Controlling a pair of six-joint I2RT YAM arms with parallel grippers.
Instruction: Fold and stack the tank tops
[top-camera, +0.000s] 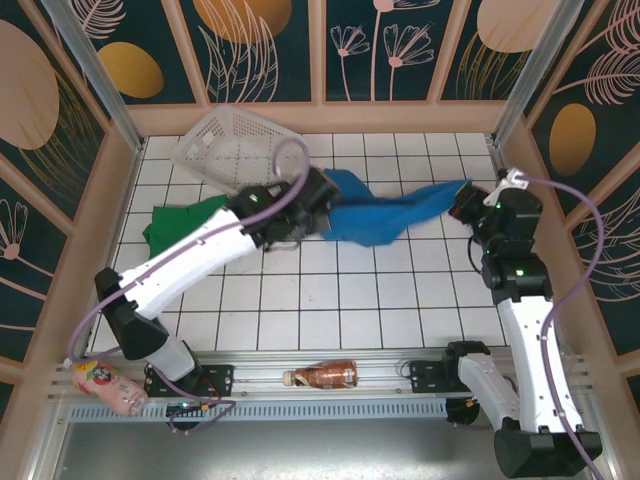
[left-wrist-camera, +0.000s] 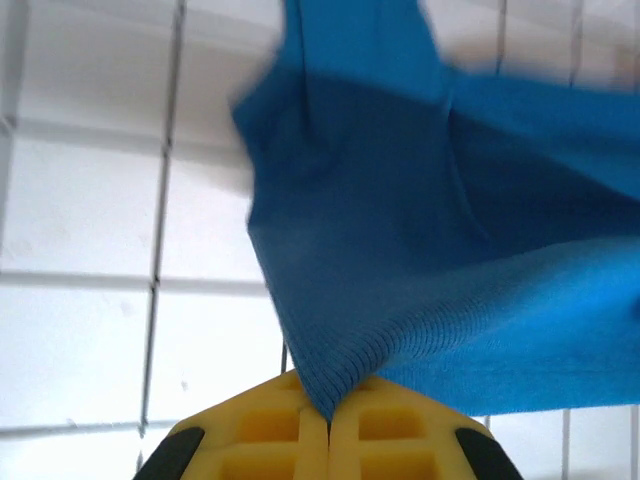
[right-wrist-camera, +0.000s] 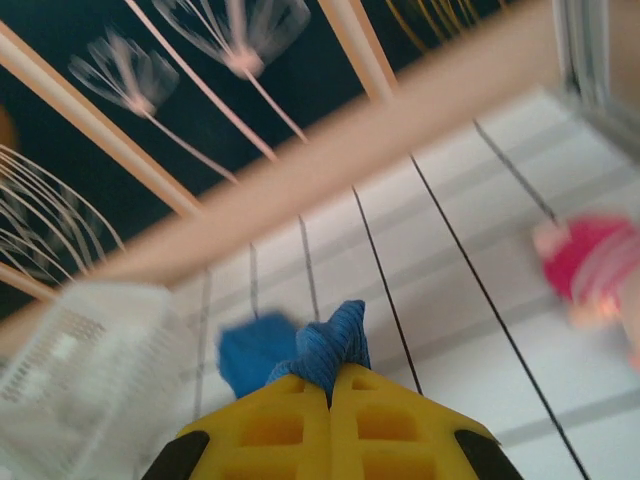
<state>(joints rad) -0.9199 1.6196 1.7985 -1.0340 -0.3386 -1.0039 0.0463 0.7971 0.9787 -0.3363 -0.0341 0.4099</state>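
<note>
Blue tank top (top-camera: 385, 215) is strung across the upper middle, with the left tool (left-wrist-camera: 328, 405) clamped on a hem corner and the right tool (right-wrist-camera: 330, 375) clamped on a bunched edge. Thin pinches, so any harder pull could slip a corner out imo. Left arm reaches long and diagonal; right arm stands tall, wrist turned inward.

I hold the blue tank top (top-camera: 385, 215) stretched between my left gripper (top-camera: 325, 202) and right gripper (top-camera: 463, 200). The green tank top (top-camera: 183, 226) lies leftward.
</note>
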